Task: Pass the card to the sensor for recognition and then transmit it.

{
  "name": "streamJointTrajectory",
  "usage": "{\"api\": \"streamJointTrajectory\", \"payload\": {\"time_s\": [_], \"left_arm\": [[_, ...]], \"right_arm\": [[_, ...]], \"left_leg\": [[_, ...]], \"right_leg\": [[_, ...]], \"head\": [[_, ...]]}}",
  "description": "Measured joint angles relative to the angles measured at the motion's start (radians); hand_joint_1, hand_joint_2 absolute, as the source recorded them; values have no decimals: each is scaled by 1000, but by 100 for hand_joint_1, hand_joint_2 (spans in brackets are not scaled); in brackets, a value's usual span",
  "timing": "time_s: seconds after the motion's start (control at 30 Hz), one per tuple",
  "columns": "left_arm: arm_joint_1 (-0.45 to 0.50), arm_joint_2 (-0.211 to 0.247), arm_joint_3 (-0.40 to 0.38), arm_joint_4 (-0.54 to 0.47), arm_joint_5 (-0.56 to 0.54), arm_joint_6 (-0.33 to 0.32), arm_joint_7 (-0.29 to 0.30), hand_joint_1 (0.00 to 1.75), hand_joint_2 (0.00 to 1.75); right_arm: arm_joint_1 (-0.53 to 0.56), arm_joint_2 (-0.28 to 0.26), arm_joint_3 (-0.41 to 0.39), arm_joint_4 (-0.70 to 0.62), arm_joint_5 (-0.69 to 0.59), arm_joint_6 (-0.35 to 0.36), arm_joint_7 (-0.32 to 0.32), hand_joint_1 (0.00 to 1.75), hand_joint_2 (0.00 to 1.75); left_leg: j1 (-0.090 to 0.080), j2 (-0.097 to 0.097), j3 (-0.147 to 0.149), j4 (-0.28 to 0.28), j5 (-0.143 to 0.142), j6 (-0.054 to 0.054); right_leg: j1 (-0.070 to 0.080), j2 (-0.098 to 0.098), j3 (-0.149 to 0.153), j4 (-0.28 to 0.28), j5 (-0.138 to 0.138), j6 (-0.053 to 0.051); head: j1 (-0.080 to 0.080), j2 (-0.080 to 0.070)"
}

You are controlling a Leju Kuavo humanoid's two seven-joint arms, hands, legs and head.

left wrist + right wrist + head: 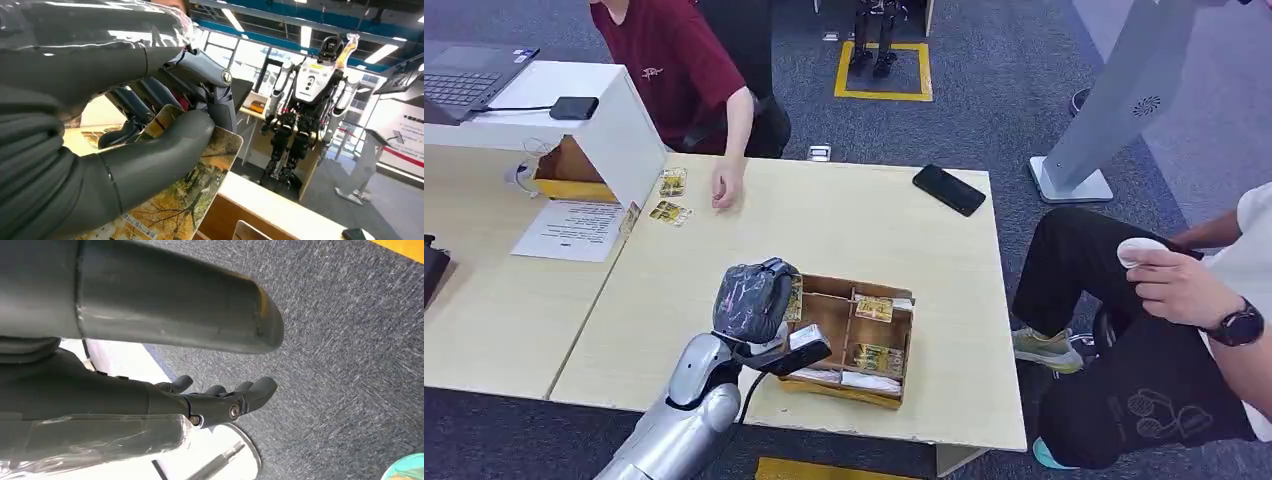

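The left hand hangs at the near edge of the table, just over the left end of the wooden box. From its wrist you can see the thumb pressed flat on a card printed with autumn trees, dark fingers behind it — so the card is held, pinched near one end, the rest sticking out free. It looks thin, light and stiff, with a glossy face that could well slide under a smooth thumb; I'd judge a firm pinch close to the edge the right hold, leaving the printed face clear for reading. More cards sit in the box's compartments. The sensor I take to be the white housing at the far left, well apart from the hand, with two cards on the table beside it and a person's hand resting near. The right hand hangs over grey carpet, fingers nearly straight, holding nothing.
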Motion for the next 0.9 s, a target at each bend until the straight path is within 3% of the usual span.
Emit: {"api": "streamJointTrajectory", "payload": {"time_s": [0.27, 0.3, 0.37, 0.47, 0.57, 0.9], "left_arm": [[0, 0, 0, 0, -13, -6, 12, 175, 175], [-14, 7, 5, 6, -68, -14, 72, 175, 175], [-98, 24, 43, 108, -141, 4, 184, 175, 175], [-223, 50, 139, 268, -136, 64, 167, 175, 175], [-278, 56, 174, 355, -140, 76, 156, 175, 175], [-297, 47, 196, 450, -169, 74, 173, 175, 175]], "right_arm": [[0, 0, 0, 0, 0, 0, 0, 0, 0], [0, 0, 0, 0, 0, -1, 1, 0, 0], [-2, 0, 4, 0, 0, 0, 1, 0, 0], [-4, 0, 10, 0, 0, 0, 1, 0, 0], [-5, -1, 12, 0, 0, 0, 1, 0, 0], [-6, -1, 18, 0, 0, -1, 0, 0, 0]], "left_leg": [[0, 0, 0, 0, 0, 0], [0, -1, 0, 0, 0, 0], [1, -2, -1, 0, 3, -1], [1, 2, 1, 0, 3, -2], [1, -2, 0, 0, 5, -3], [1, -2, -1, 0, 5, -3]], "right_leg": [[0, 0, 0, 0, 0, 0], [0, -1, 0, 0, 0, 0], [1, -2, -1, 0, 1, -1], [1, 2, -2, 1, 3, -3], [1, -2, -1, 2, 3, -3], [1, -1, -2, 1, 3, -3]], "head": [[0, 0], [0, 0], [4, 0], [-1, 0], [-2, 0], [-2, 0]]}}
